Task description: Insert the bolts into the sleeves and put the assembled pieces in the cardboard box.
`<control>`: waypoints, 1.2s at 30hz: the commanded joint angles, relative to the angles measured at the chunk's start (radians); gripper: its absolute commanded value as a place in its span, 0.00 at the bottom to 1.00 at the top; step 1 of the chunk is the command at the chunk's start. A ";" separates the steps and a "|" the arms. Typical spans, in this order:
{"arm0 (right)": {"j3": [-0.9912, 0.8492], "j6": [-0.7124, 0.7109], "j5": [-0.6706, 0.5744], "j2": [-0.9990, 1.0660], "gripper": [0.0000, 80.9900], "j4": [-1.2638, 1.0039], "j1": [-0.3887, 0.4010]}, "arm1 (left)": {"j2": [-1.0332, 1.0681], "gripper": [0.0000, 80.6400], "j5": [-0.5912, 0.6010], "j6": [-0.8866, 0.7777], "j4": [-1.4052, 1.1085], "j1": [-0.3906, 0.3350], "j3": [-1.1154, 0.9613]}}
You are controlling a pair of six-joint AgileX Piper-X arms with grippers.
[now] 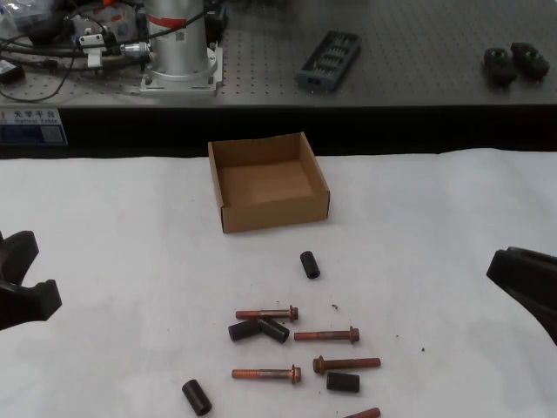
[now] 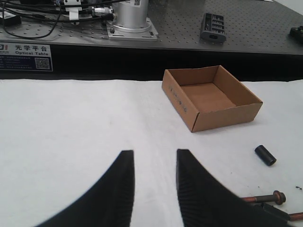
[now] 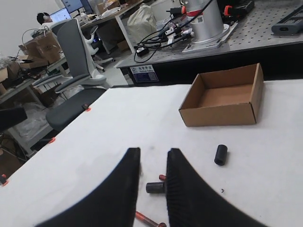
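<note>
An open cardboard box (image 1: 277, 209) stands on the white cloth at mid-bench, with nothing in it. Nearer the front lie several copper-coloured bolts, such as one bolt (image 1: 266, 313), and several black sleeves. One sleeve (image 1: 310, 265) lies alone close to the box, and two sleeves (image 1: 258, 330) touch each other. My left gripper (image 1: 43, 266) is at the left edge, open and holding nothing. My right gripper (image 1: 522, 274) is at the right edge. In the left wrist view my left gripper (image 2: 155, 158) faces the box (image 2: 227, 118) and the lone sleeve (image 2: 265, 155). My right gripper (image 3: 153, 153) stands open off to the side of the parts.
Behind the cloth runs a dark perforated optical table with a metal post base (image 1: 178, 43), cables, a black ribbed block (image 1: 328, 57) and two black knobs (image 1: 516, 63). An office chair (image 3: 71, 42) stands beyond the bench's left side. White cloth lies bare on both sides of the parts.
</note>
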 commanded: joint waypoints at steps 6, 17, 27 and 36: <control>-0.043 -0.003 -0.064 0.120 0.21 0.080 0.012 | 0.001 0.29 0.219 -0.017 -0.096 -0.001 -0.019; -0.457 -0.352 -0.090 0.592 0.21 0.491 0.145 | 0.133 0.29 0.066 0.273 0.383 -0.001 -0.300; -0.771 -0.774 0.178 0.871 0.21 0.838 0.277 | 0.143 0.29 0.010 0.359 0.420 -0.001 -0.455; -0.774 -0.586 0.236 0.882 0.21 0.872 0.337 | 0.143 0.29 0.011 0.374 0.683 -0.001 -0.468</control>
